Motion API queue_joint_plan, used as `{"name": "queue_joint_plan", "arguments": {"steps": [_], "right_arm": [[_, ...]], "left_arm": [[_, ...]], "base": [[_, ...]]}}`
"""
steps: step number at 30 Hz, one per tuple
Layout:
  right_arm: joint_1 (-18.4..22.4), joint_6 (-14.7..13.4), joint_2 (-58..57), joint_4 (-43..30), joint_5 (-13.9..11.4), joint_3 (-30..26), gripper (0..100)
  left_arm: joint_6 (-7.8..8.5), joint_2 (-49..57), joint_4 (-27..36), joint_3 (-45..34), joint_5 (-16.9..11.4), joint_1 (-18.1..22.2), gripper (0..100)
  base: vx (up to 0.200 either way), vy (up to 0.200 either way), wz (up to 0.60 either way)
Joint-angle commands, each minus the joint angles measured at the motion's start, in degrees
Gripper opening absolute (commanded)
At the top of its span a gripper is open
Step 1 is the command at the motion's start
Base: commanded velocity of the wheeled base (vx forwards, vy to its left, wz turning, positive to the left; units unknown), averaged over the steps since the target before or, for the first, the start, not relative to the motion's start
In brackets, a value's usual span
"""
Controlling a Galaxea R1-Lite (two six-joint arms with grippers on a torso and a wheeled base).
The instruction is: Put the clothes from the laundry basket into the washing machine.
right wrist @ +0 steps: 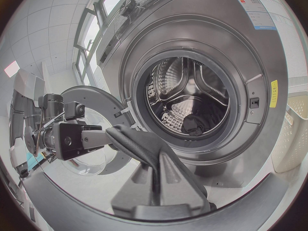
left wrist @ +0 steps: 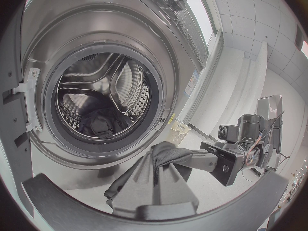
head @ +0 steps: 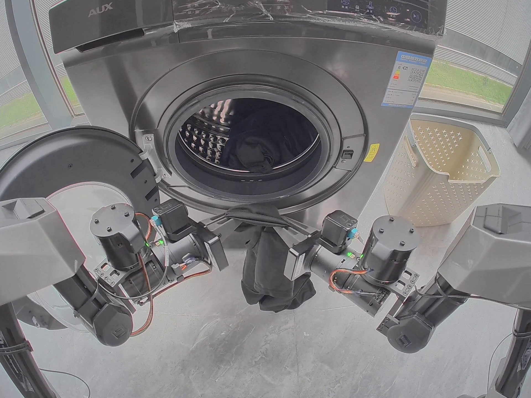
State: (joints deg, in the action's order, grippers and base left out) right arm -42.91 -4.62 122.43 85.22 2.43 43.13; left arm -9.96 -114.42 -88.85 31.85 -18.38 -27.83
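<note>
Here, low in the middle of the head view, both grippers meet on one dark garment (head: 268, 266). The left gripper (head: 235, 219) is clamped on its top edge from the left and the right gripper (head: 289, 226) is clamped on it from the right. The cloth hangs down between them in loose folds, just in front of the washing machine (head: 343, 56) and below its round opening.

The machine is grey metal and fills the upper half of the frame, with clear film stretched over its control panel. Its door (head: 72, 156) stands swung open at middle left. Inside the drum (head: 210, 134), a heap of dark clothes (head: 257, 145) lies at the bottom.

At middle right a cream perforated laundry basket (head: 442, 178) stands on the floor just beside the machine. The floor (head: 221, 349) is grey and mottled like stone. Windows (head: 470, 56) run behind the machine, with strips of green grass outside at the far left and right. The wrist views add a white tiled ceiling (left wrist: 250, 13).
</note>
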Motion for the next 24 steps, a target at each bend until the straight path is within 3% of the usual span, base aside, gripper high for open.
{"name": "queue_joint_plan", "arguments": {"steps": [1,24], "right_arm": [[-0.51,-0.04,-0.61,-0.23,0.04,-0.42,100],[-0.16,0.05,6.24,-0.32,-0.05,5.82,100]], "left_arm": [[-0.06,0.08,-0.01,0.23,0.01,-0.03,0],[-0.15,0.69,-0.01,0.05,-0.07,-1.08,0]], "base": [[0.0,0.0,0.0],[0.0,0.0,0.0]]}}
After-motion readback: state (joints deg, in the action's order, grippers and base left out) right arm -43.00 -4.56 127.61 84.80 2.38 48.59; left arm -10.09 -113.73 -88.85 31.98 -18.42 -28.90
